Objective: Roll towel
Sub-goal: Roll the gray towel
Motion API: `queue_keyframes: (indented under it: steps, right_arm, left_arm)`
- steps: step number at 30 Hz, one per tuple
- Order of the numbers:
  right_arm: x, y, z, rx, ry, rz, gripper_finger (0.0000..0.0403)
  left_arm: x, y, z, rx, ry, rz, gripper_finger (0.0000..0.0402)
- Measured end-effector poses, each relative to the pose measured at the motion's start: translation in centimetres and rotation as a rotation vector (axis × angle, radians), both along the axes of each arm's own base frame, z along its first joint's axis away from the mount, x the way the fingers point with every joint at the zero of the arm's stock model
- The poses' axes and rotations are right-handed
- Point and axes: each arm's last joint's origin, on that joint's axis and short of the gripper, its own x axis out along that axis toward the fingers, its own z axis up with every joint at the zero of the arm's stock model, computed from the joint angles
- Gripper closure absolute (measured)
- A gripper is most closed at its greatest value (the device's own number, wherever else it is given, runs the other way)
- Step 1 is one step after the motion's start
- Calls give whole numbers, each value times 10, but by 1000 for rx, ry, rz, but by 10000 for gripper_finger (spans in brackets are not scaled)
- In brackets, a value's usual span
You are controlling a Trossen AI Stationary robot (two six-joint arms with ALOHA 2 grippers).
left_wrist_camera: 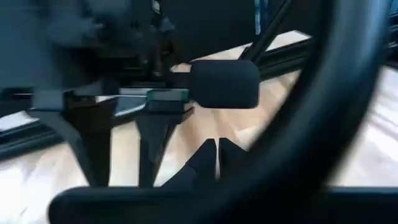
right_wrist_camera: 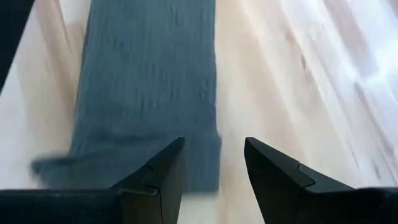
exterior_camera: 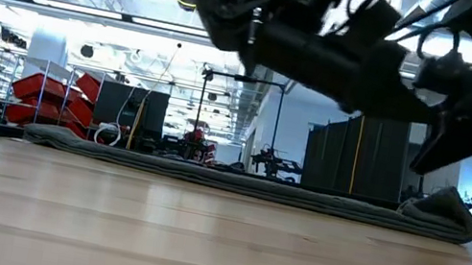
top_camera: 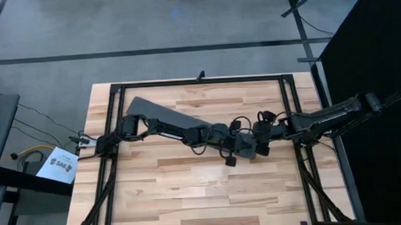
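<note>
Wooden table [top_camera: 190,194], towel [top_camera: 161,113] lying flat as long folded strip at far side. Right gripper [right_wrist_camera: 214,163] spread, empty, at strip's near end, likely to start roll. Left gripper [left_wrist_camera: 216,152] nearly closed, empty, waits mid-table.

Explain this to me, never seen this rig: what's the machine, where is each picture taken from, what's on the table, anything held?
Two dark robot arms work at a wooden table. One picture looks straight down, one looks level across the tabletop, and one comes from each wrist. A long, folded dark grey towel lies flat, with its near end bunched up. The right claw hangs open above that end, holding nothing. The left claw sits mid-table with its fingers together, and nothing shows between them.
</note>
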Motion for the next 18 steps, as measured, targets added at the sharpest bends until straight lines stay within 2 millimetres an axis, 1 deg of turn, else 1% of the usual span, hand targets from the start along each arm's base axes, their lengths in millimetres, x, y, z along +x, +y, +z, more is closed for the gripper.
queue_keyframes:
  steps: [2, 4, 7, 10, 13, 16, 18]
  right_arm:
    - [-7, 2, 2, 65, 54, -22, 251]
    - [-13, 6, 2, 133, 85, -48, 251]
    - [-15, 14, 2, 198, 73, -61, 251]
    - [-15, 21, 2, 223, 63, -71, 251]
    - [-16, 26, -3, 231, 75, -69, 251]
    - [-17, 31, -14, 245, 82, -74, 251]
    - [-17, 35, -22, 257, 73, -74, 251]
  left_arm:
    - [12, -1, -5, 0, 16, -19, 396]
    - [22, -1, -13, 12, 67, -30, 396]
    - [30, -2, -24, 35, 151, -40, 396]
    - [31, -2, -29, 59, 176, -49, 396]
    - [28, 0, -36, 59, 256, -49, 396]
    - [23, 6, -46, 57, 362, -41, 396]
    - [22, 10, -48, 55, 388, -33, 396]
